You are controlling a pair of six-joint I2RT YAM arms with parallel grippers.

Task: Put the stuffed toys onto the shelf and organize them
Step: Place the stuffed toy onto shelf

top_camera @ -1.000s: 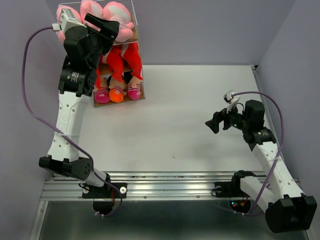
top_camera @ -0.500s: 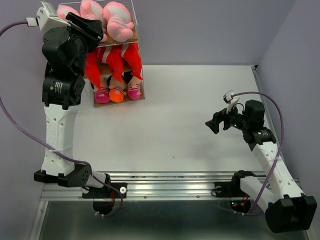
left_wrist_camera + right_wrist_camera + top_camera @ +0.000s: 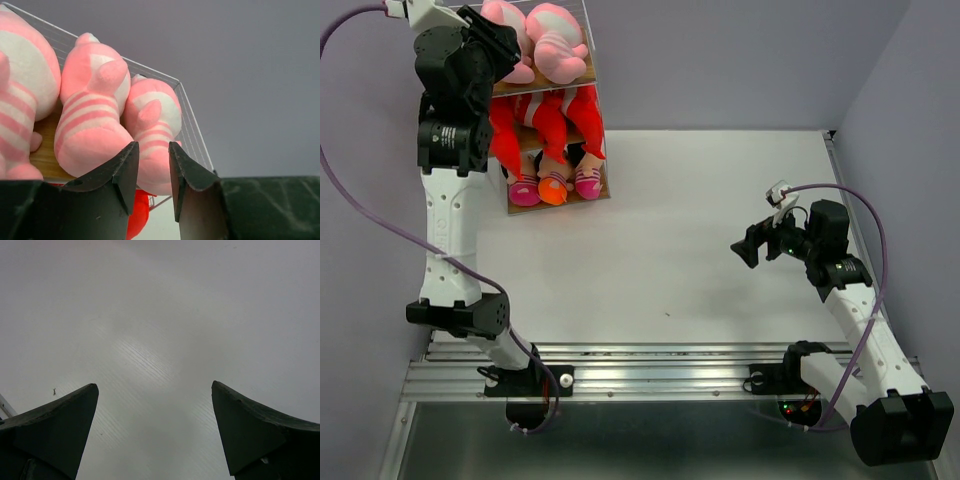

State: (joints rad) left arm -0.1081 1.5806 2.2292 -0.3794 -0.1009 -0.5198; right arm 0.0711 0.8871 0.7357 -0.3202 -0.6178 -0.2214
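Observation:
The shelf (image 3: pixel 587 72) stands at the far left of the table, with the stuffed toys on its three tiers. Pink striped animals (image 3: pixel 555 40) lie on the top board, red sharks (image 3: pixel 557 115) on the middle one, and dolls in pink stripes (image 3: pixel 555 186) on the bottom one. My left gripper (image 3: pixel 500 45) is raised at the left end of the top tier. In the left wrist view its jaws (image 3: pixel 152 155) stand a narrow gap apart with nothing between them, just short of the pink animals (image 3: pixel 95 115). My right gripper (image 3: pixel 742 247) hangs wide open over bare table (image 3: pixel 155 390).
The shelf's thin white wire frame (image 3: pixel 192 130) rises behind the top toys. A red shark (image 3: pixel 137 215) shows below the top board (image 3: pixel 45 155). Purple walls close in the table at the back and on both sides. The left arm's cable (image 3: pixel 360 200) loops out to the left.
My left arm has swung left and up in front of the shelf's top tier, and its jaws have narrowed. The right arm has not moved.

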